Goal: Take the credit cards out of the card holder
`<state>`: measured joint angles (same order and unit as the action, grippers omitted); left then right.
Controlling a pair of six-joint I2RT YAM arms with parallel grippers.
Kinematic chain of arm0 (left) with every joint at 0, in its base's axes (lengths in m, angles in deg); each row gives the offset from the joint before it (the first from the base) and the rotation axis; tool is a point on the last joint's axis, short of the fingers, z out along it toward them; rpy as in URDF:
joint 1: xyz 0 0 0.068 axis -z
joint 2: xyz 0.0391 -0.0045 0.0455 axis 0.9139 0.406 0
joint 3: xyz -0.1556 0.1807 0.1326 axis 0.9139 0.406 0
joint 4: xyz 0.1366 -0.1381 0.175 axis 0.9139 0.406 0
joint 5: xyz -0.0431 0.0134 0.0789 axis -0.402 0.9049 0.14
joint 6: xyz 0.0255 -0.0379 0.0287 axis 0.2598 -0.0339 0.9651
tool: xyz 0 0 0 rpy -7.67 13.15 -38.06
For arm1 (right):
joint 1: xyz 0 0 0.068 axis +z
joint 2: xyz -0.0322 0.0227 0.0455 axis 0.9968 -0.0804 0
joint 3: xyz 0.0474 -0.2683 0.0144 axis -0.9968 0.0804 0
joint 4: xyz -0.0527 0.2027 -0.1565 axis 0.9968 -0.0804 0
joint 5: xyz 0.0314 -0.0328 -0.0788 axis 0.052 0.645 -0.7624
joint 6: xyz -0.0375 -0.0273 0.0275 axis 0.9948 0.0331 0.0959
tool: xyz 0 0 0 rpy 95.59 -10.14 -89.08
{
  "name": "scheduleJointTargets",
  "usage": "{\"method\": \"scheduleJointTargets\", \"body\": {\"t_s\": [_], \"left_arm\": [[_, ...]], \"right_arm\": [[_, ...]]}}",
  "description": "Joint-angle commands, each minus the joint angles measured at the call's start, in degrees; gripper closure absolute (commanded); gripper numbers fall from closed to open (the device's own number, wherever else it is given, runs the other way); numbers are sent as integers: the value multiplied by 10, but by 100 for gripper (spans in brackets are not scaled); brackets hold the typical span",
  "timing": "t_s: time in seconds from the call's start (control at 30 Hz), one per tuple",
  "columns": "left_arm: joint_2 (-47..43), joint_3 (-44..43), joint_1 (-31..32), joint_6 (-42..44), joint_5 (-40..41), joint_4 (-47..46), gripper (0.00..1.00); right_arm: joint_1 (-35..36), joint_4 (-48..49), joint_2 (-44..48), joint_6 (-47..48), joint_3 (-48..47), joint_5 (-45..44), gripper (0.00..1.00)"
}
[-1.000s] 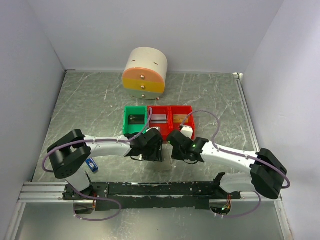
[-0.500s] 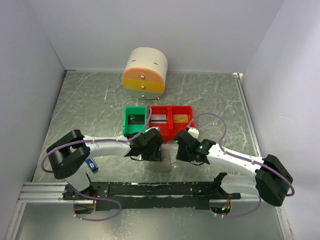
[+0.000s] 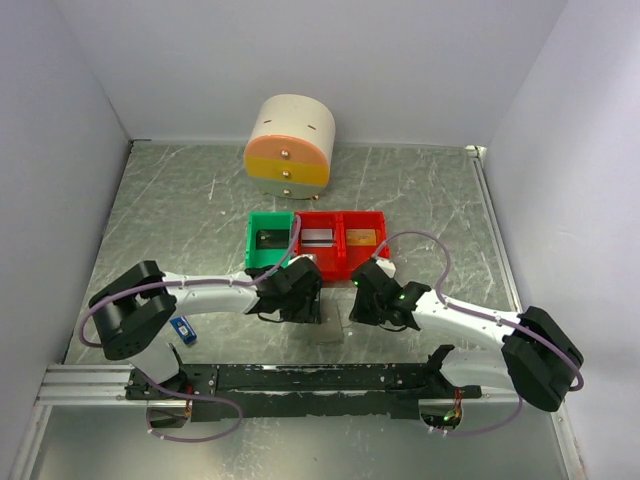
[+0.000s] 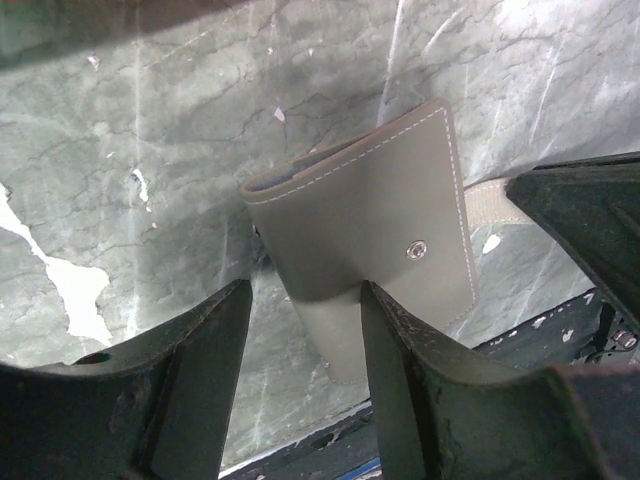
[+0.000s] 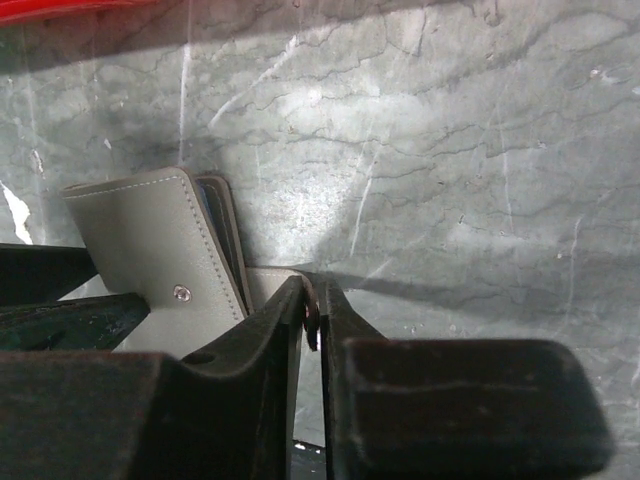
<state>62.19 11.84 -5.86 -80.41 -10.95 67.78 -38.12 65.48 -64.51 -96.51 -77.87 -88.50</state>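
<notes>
The grey-brown card holder [image 4: 370, 220] lies folded on the table between my two grippers, and shows in the top view as a pale patch [image 3: 328, 322]. Its lower flap runs down between the fingers of my left gripper [image 4: 305, 300], which stands open, with a gap on the left side. My right gripper [image 5: 312, 295] is shut on the holder's thin strap beside the body [image 5: 150, 240]. Dark bluish layers [image 5: 218, 225] show at the holder's open edge; whether they are credit cards I cannot tell. Flat silver [image 3: 318, 237] and gold [image 3: 362, 237] cards lie in the red bin.
A green bin [image 3: 270, 258] and a red bin [image 3: 342, 266] stand just behind the grippers. A round drawer unit [image 3: 290, 145] sits at the back. A narrow blue-and-black stick [image 3: 181, 328] lies by the left arm's base. The black rail [image 3: 300, 378] runs along the near edge.
My right gripper has come down slightly, keeping the strap. The left gripper has barely moved.
</notes>
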Motion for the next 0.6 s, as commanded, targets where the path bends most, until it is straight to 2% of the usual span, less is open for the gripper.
{"method": "scheduleJointTargets", "body": {"t_s": [0.0, 0.03, 0.1, 0.23, 0.4, 0.57], "left_arm": [[-17, 19, 1, 8, 29, 33, 40], [-31, 25, 2, 2, 36, 30, 39], [-66, 48, 2, -12, 50, 15, 36], [-149, 88, 2, -45, 99, 9, 20], [-245, 124, 1, -77, 169, 53, 0], [-321, 149, -9, -102, 200, 94, 1]], "right_arm": [[-4, 23, 10, 4, 4, 14, 94], [-5, 27, 14, 6, 4, 21, 100], [-4, 39, 28, 4, 6, 38, 100], [-5, 56, 56, -1, 4, 65, 100], [-4, 102, 69, 9, -3, 124, 100], [4, 154, 44, 13, -26, 183, 100]]}}
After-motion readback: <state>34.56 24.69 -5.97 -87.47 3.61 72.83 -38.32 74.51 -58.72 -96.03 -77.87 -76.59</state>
